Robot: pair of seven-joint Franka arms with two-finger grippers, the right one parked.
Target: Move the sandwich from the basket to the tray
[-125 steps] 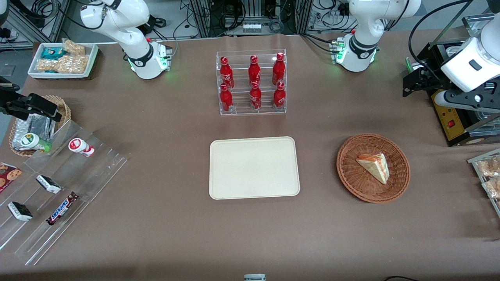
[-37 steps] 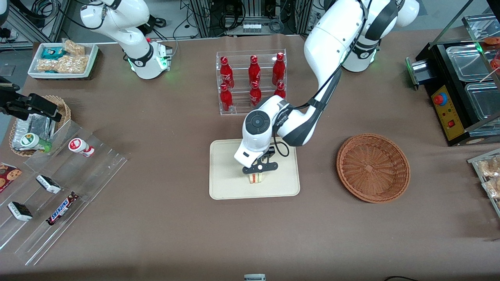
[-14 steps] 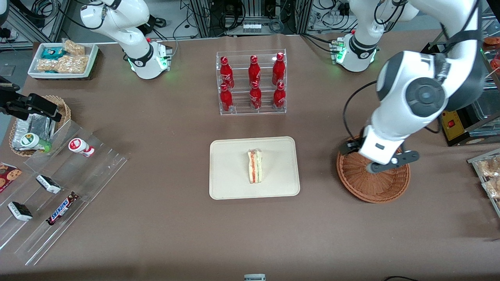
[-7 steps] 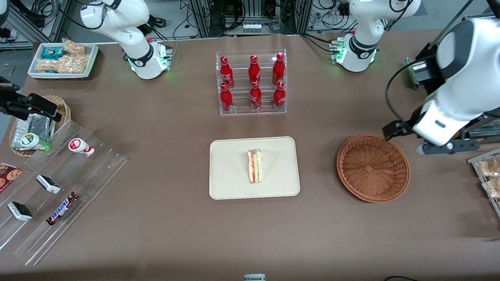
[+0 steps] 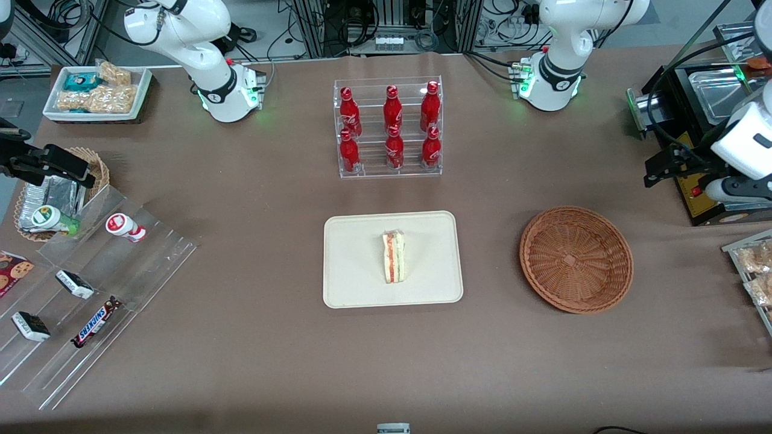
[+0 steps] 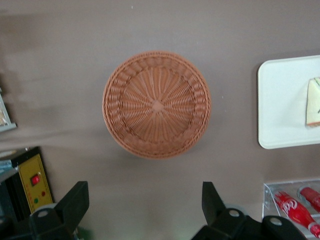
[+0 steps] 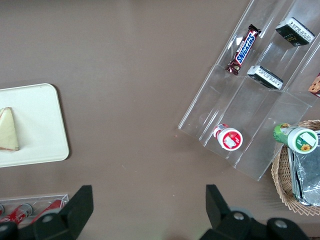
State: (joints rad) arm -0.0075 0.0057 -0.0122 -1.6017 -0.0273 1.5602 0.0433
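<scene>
Front view: sandwich (image 5: pixel 393 258) lies on its side w/ filling edge up near the middle of the tray (image 5: pixel 350 289), basket (image 5: pixel 576 259) empty, so the placing looks done. Gripper (image 5: pixel 675 170) hangs high toward the working arm's end of the worktop (image 5: pixel 241 361), farther from the front camera than the basket; in the wrist view its fingers (image 6: pixel 74 202) stand wide apart w/ nothing between them. Remaining step, as I judge it, is just parking: keep the arm high, clear of basket rim & the black machine (image 5: pixel 693 199) just beside it, & don't go back over the tray so the sandwich isn't nudged.
</scene>
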